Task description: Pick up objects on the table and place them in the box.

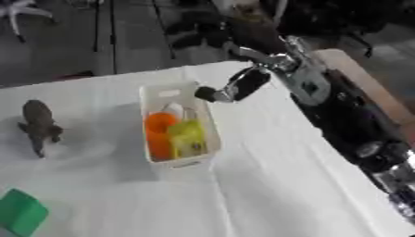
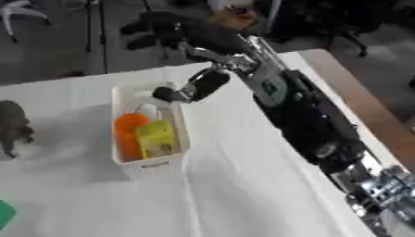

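The right hand [image 1: 243, 83] hovers over the far end of the white box [image 1: 155, 95], fingers state unclear, with a grey animal figure [image 1: 39, 124] near the tabletop's [image 1: 275, 185] left edge.

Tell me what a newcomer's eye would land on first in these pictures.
The black and silver right arm cuts in from the right side, its robot hand hanging over the far end of the white plastic box. That box sits mid-table on the white tablecloth, holding an orange object and a yellow object. Left of it stands a grey animal figure, with a green block at the near left corner.
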### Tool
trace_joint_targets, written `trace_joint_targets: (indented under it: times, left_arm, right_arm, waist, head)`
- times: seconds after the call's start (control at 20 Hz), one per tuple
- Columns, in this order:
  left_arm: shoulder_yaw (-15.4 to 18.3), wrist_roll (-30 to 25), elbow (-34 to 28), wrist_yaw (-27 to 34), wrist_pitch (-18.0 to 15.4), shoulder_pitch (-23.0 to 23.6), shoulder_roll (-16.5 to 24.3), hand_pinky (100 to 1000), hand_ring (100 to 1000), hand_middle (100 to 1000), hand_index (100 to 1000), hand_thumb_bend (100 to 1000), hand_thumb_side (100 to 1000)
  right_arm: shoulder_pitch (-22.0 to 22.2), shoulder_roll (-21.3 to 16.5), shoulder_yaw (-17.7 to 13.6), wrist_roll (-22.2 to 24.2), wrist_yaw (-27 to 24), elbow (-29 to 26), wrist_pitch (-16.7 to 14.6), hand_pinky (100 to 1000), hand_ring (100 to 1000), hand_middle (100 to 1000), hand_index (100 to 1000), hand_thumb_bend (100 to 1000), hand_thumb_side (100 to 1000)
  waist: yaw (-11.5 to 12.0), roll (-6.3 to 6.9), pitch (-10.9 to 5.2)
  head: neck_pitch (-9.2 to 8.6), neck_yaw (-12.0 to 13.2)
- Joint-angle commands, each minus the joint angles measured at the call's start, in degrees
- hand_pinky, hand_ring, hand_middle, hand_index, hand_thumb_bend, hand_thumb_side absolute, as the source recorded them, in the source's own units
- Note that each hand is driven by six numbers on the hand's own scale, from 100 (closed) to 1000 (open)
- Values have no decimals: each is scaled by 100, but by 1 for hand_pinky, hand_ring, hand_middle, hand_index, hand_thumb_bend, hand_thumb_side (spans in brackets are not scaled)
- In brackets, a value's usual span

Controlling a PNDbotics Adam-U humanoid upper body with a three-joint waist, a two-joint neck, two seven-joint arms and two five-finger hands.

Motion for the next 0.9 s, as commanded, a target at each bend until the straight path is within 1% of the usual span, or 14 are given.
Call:
trace_joint_targets:
  times: [0.05,0.1,0.15,0.2,0.25,0.3,0.35,0.4,0.45,0.5,0.65,0.75,0.85,0.9]
  left_arm:
    - [97,67,-65,-72,4,-64,121,669,726,699,779,212,1000]
    - [114,84,-71,-89,-4,-72,123,667,727,700,780,213,1000]
    - [127,101,-67,-103,-1,-78,126,667,727,700,780,213,1000]
    - [143,117,-64,-113,2,-83,129,664,728,702,781,213,1000]
    - [154,130,-61,-120,3,-86,132,664,728,702,781,213,1000]
    - [170,144,-63,-127,0,-93,133,662,730,705,785,215,1000]
    - [183,155,-65,-134,-2,-98,134,662,730,705,785,215,1000]
    - [195,166,-69,-140,-5,-104,133,662,732,707,790,215,1000]
    - [205,174,-73,-146,-8,-112,131,662,732,707,790,215,1000]
    - [212,180,-76,-150,-11,-117,125,661,734,710,795,216,1000]
    - [225,194,-81,-159,-19,-126,106,660,735,711,797,216,1000]
    - [231,200,-85,-170,-21,-127,93,660,737,715,803,217,1000]
    - [233,202,-88,-183,-22,-126,84,660,737,715,804,217,1000]
    - [234,203,-89,-187,-21,-124,80,660,740,718,806,219,1000]
  right_arm:
    - [242,-287,-349,-269,-193,-413,276,962,901,908,926,400,498]
    - [389,-277,-425,-335,-243,-451,359,900,883,896,921,392,477]
    - [516,-269,-494,-386,-290,-500,419,900,883,896,921,392,477]
    - [647,-236,-572,-430,-349,-523,494,845,867,884,916,365,461]
    - [748,-214,-638,-456,-409,-558,558,845,867,884,916,365,461]
    - [876,-156,-711,-480,-512,-561,651,770,833,862,908,276,461]
    - [986,-111,-780,-483,-639,-577,736,770,833,862,908,276,461]
    - [1094,-58,-872,-484,-753,-535,894,725,800,838,900,195,486]
    - [1188,1,-914,-454,-931,-574,950,725,800,838,900,195,486]
    - [1272,60,-957,-398,-1118,-602,1000,694,777,819,895,115,516]
    - [1468,228,-1096,-141,-1704,-667,1115,683,768,815,894,100,526]
    - [1578,374,-1206,-2,-2023,-690,1197,656,747,794,886,100,548]
    - [1666,477,-1293,122,-2287,-736,1283,651,744,790,884,100,556]
    - [1696,515,-1320,176,-2384,-749,1322,639,735,781,882,100,578]
  waist:
    - [-39,7,-123]
    - [-64,12,-125]
    - [-83,16,-126]
    - [-119,26,-125]
    - [-141,31,-126]
    - [-182,41,-121]
    - [-210,46,-119]
    - [-249,52,-111]
    - [-279,56,-104]
    - [-307,59,-96]
    - [-357,60,-78]
    - [-377,62,-70]
    - [-372,61,-71]
    - [-372,65,-75]
  head:
    - [44,119]
    - [50,174]
    - [54,212]
    - [71,271]
    - [83,305]
    - [102,373]
    - [118,417]
    - [150,476]
    - [171,518]
    - [199,562]
    - [285,671]
    - [368,805]
    - [423,897]
    - [447,936]
